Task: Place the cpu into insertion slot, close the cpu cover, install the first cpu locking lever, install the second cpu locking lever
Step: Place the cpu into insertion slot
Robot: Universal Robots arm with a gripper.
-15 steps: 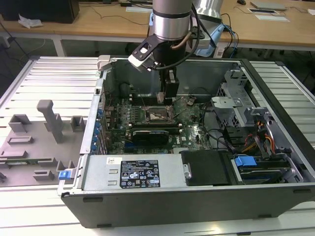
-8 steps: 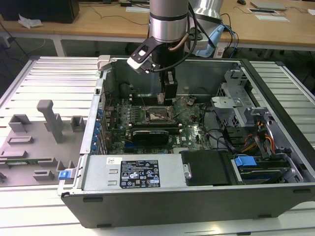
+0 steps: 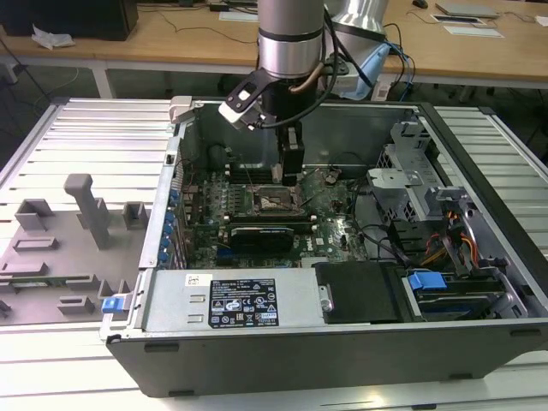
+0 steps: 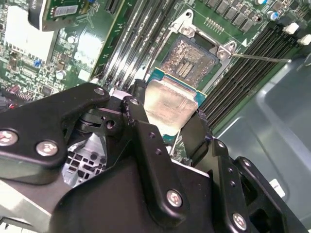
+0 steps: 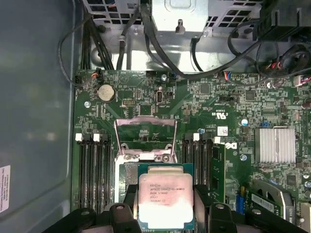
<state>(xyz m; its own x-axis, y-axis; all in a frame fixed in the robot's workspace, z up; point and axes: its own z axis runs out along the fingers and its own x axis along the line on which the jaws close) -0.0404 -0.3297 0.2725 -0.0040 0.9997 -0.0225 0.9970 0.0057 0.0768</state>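
Black fingers (image 4: 146, 141) of the gripper (image 4: 167, 124) sit closest to us in both wrist views. They are clenched on the cpu (image 4: 170, 99) by two opposite edges, with its pale metal top facing up. We note the cpu over the near part of the insertion slot (image 4: 192, 58), whose tan contacts lie exposed just beyond it. Whether chip and slot touch, we cannot tell. The cpu cover (image 5: 145, 141) stands raised at the slot's far side, amid the green motherboard (image 5: 194, 104). In the exterior view the arm reaches down into the open computer case (image 3: 479, 334).
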